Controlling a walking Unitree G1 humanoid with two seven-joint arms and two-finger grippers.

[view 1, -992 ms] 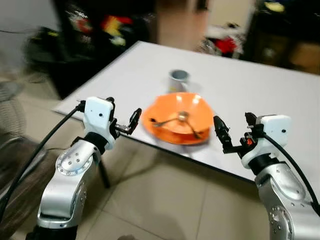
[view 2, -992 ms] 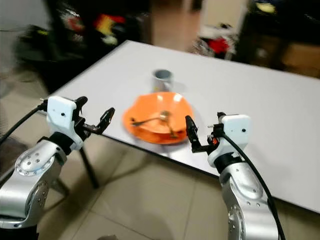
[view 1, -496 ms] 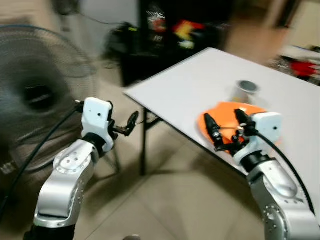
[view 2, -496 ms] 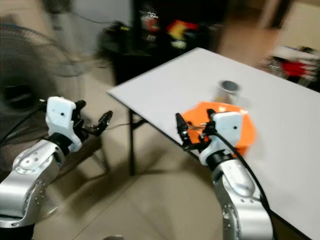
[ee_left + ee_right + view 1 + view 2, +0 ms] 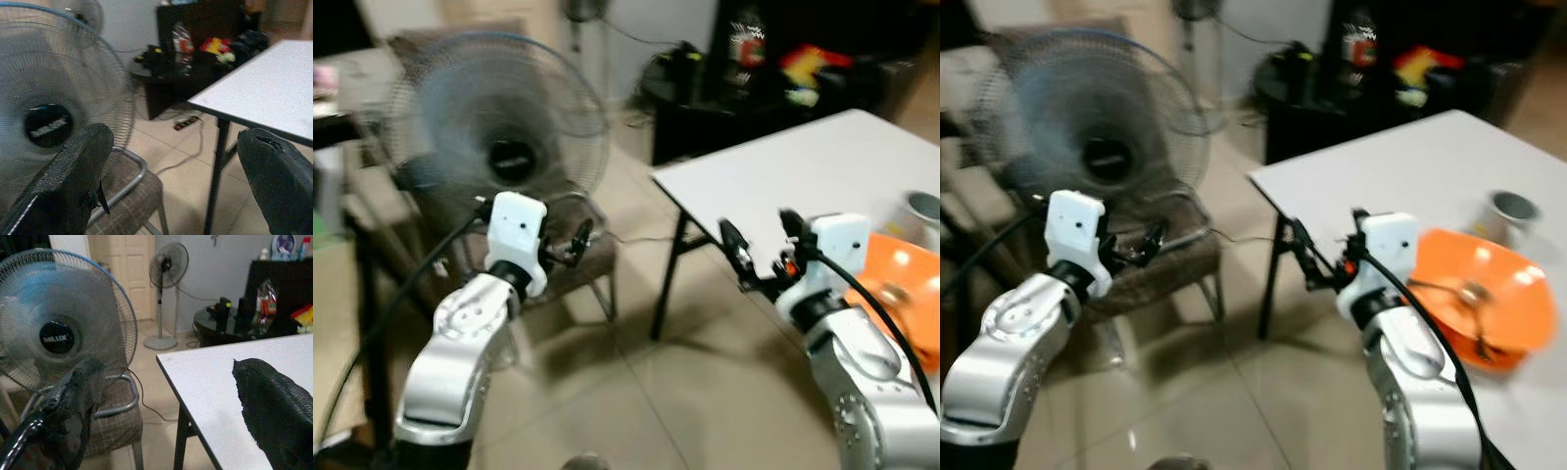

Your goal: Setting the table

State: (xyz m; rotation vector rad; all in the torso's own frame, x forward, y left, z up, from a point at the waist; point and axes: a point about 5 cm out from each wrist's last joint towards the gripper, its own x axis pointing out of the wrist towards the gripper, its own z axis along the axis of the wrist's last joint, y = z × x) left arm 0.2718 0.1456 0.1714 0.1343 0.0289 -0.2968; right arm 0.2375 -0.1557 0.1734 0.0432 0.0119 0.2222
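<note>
An orange bowl point(image 5: 1500, 315) sits near the front edge of the white table point(image 5: 1381, 166), at the far right. A spoon point(image 5: 1469, 291) and other cutlery lie in the bowl. A metal cup point(image 5: 1511, 208) stands just behind it. My right gripper point(image 5: 756, 247) is open and empty, in the air in front of the table's corner and to the left of the bowl. My left gripper point(image 5: 576, 243) is open and empty too, held out over a chair and well away from the table.
A large standing fan point(image 5: 499, 117) runs at the left, in front of the backrest of a brown padded chair point(image 5: 117, 426). A second fan point(image 5: 168, 264) stands by the far wall. A dark cabinet point(image 5: 773, 69) with colourful items is behind the table. Tiled floor point(image 5: 685, 392) lies in front.
The whole view has swung left: table, bowl and cup now sit at the right edge and the big fan and chair have come into view. Both grippers stay open and empty.
</note>
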